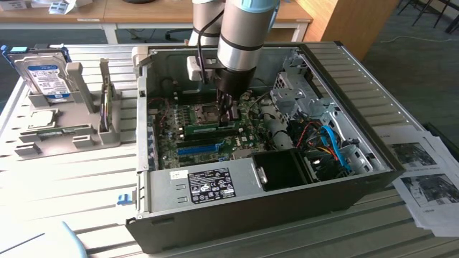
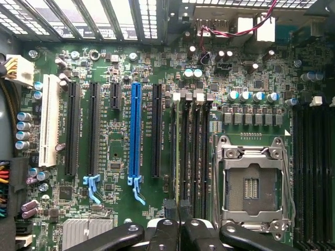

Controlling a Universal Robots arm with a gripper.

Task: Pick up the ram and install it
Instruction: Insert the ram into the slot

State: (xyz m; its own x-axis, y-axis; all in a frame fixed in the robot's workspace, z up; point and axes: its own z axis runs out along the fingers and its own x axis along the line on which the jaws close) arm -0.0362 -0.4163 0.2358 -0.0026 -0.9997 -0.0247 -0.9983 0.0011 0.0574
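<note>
The single gripper (image 1: pixel 229 119) on the Universal Robots arm is lowered inside the open grey sheet-metal computer case (image 1: pixel 358 107), directly over the green motherboard (image 2: pixel 115 157). The thin green circuit-board ram stick (image 1: pixel 208 129) stands on its long edge right beneath the fingertips, beside the silver metal-framed processor socket (image 2: pixel 251 183). In the exterior view its long axis runs from that view's left to its right, parallel to the bright blue plastic expansion slot (image 1: pixel 197 149) lying nearer the case front. In the wrist view the gripper (image 2: pixel 179 212) has its black fingers (image 2: pixel 170 209) drawn almost together, with only a narrow gap; judged from both views, they are clamped across the thin thickness of the ram stick at its upper edge. The row of black memory slots (image 2: pixel 196 151) extends straight away from that gap, so the stick's length appears aligned with the slot direction. Whether the lower edge is fully seated in a slot cannot be determined. The ram stick lies immediately below the gripper, not to either side.
</note>
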